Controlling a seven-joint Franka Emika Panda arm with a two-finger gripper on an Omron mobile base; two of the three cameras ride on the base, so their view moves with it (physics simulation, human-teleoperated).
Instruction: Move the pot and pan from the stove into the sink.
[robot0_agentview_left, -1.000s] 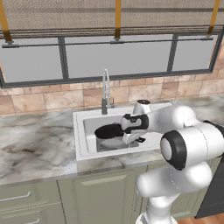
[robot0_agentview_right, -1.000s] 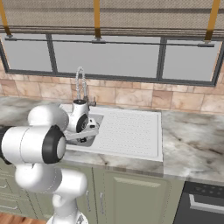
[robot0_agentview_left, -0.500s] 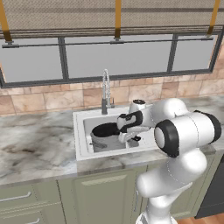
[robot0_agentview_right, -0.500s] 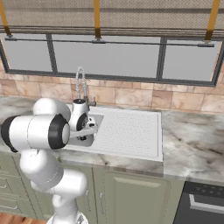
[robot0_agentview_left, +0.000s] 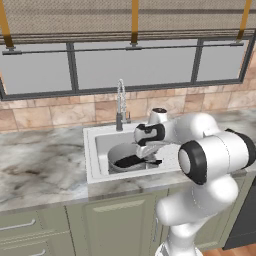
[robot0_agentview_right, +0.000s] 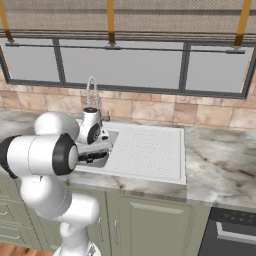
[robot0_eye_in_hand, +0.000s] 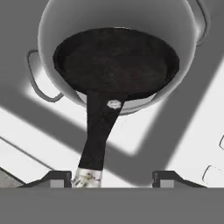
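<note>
The grey metal pot (robot0_eye_in_hand: 118, 26) stands inside the sink (robot0_agentview_left: 92, 150), whose white rim (robot0_agentview_right: 150, 172) also runs along the counter in the right base view. The black pan (robot0_eye_in_hand: 116, 61) lies in the pot (robot0_agentview_left: 116, 151), its long handle (robot0_eye_in_hand: 99, 131) sticking out over the pot's rim toward my hand. My gripper (robot0_eye_in_hand: 113, 178) hovers open over the handle's end, which sits close beside the left fingertip (robot0_eye_in_hand: 59, 177); the right fingertip stands well apart from it. From the base, the gripper (robot0_agentview_left: 150, 155) hangs low over the basin, right of the pan (robot0_agentview_left: 127, 161).
The coiled chrome faucet (robot0_agentview_left: 120, 102) rises behind the basin. A ribbed white drainboard (robot0_agentview_right: 150, 145) lies right of the basin. Marble counter (robot0_agentview_left: 40, 165) stretches to both sides. The dishwasher's dark front (robot0_agentview_right: 230, 232) shows at the lower right.
The jaws have spread apart and released the pan's handle. The pan now rests in the pot. The arm's elbow has swung a little.
</note>
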